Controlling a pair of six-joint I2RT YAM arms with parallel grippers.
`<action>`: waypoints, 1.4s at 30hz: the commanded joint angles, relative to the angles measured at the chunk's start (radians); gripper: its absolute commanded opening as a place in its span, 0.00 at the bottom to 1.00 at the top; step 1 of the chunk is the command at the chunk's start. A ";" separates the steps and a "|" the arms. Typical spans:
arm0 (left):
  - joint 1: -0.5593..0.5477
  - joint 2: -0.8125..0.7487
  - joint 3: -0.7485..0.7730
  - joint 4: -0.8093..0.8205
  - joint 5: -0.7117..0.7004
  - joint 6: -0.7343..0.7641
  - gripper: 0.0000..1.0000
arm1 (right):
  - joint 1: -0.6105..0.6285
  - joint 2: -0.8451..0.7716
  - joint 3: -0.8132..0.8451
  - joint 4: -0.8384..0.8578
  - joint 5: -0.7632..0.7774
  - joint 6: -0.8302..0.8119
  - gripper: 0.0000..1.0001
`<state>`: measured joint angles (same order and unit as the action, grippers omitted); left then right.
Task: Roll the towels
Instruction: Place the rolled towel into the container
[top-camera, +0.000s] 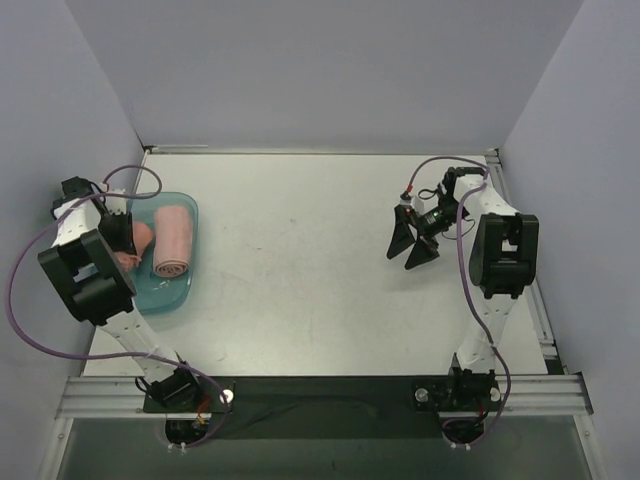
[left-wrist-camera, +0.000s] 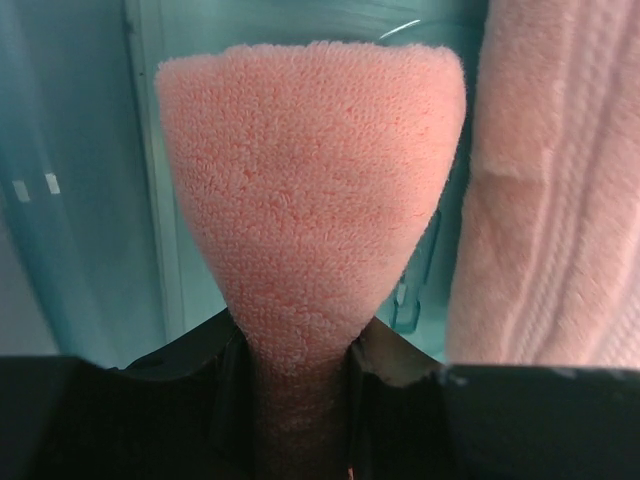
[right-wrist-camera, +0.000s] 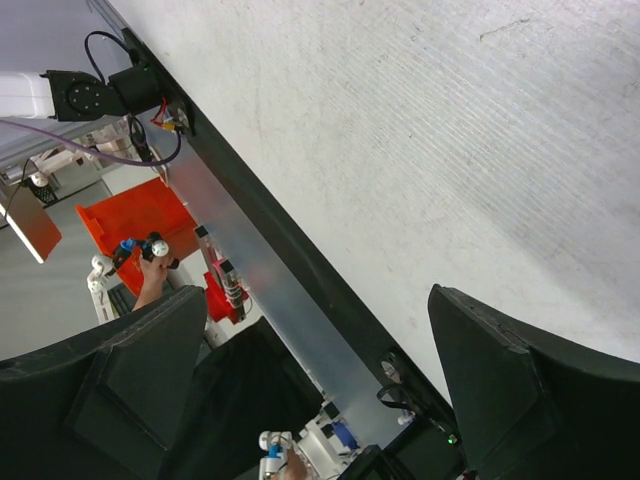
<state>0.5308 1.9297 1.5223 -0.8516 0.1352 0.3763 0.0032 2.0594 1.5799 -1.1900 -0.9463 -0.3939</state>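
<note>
We hold one towel (left-wrist-camera: 310, 200) pinched in our left end effector (left-wrist-camera: 300, 365), over the tray (top-camera: 165, 295) at nine o'clock (probably to stow it) beside a rolled towel (top-camera: 172, 240); our right end effector (top-camera: 412, 248) hangs agape at three o'clock.

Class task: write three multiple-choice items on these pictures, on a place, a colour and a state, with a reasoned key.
1. Where does the rolled towel lie? A in the tray; B at the table's centre; C under the right arm.
2. What colour is the tray? A orange; B teal; C white.
3. The left gripper is: A open and empty; B shut on a second towel; C out of view.
Key: 1 A, it lies inside the tray's rim. 2 B, see-through teal plastic. 3 B, its jaws pinch pink cloth.
</note>
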 joint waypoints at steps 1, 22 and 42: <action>0.001 0.046 0.068 0.065 0.044 0.000 0.00 | 0.007 -0.027 -0.018 -0.076 0.020 0.006 0.99; -0.098 0.157 0.128 0.080 0.161 -0.151 0.43 | 0.001 -0.054 -0.040 -0.068 0.038 0.013 1.00; -0.109 0.092 0.190 0.056 0.064 -0.059 0.79 | 0.001 -0.070 -0.038 -0.063 0.003 0.010 1.00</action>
<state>0.4267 2.0785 1.6558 -0.7982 0.2276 0.2852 0.0071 2.0544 1.5444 -1.1931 -0.9241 -0.3866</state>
